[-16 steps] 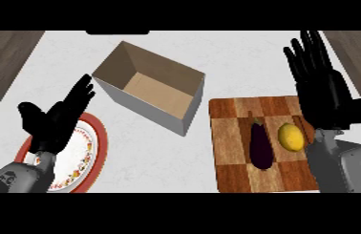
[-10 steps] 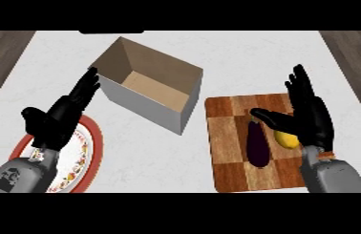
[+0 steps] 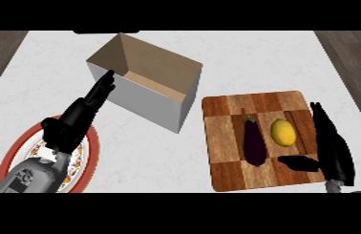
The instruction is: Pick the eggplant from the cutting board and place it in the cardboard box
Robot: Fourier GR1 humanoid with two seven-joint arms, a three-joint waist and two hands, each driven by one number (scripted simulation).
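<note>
Two things lie just left of my right hand (image 3: 331,149) on the cutting board (image 3: 226,132): the lemon (image 3: 282,132) nearest, the eggplant (image 3: 254,141) beyond it. I hold that hand edge-on, fingers straight and thumb spread toward the eggplant's lower end, holding nothing. My left hand (image 3: 74,121), also open, rests beside the cardboard box (image 3: 152,101), over the plate (image 3: 17,154).

We see bare worktop (image 3: 268,56) along the far edge and between cardboard box (image 3: 152,87) and cutting board (image 3: 257,142). Lemon (image 3: 282,132) sits just beside the eggplant (image 3: 254,141) toward the board's right edge. Plate (image 3: 84,152) fills the near-left corner. Box top is open.
</note>
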